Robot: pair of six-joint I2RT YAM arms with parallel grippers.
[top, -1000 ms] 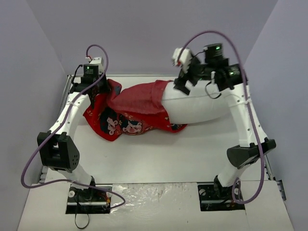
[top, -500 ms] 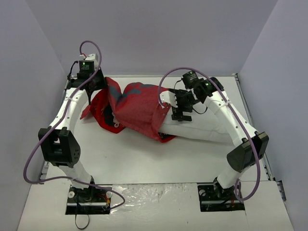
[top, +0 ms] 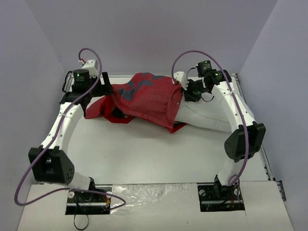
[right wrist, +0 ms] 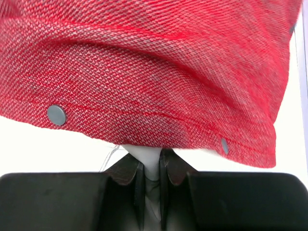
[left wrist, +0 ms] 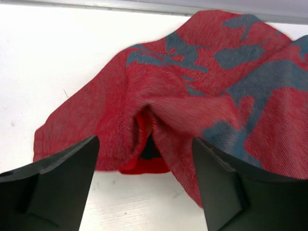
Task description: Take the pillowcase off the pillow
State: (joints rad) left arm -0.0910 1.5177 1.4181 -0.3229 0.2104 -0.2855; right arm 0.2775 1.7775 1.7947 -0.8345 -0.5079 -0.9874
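L gripper (left wrist: 144, 142) wide, empty above pillowcase (top: 149, 98); R gripper (right wrist: 151, 166) pinched on pillow (top: 207, 115) fabric: risk thin pinch slips when L pulls, pillow dragging along.

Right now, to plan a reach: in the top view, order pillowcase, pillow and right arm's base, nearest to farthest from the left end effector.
From the left end effector:
1. pillowcase, just to its right.
2. pillow, bare end farther right.
3. right arm's base, near edge, right side.
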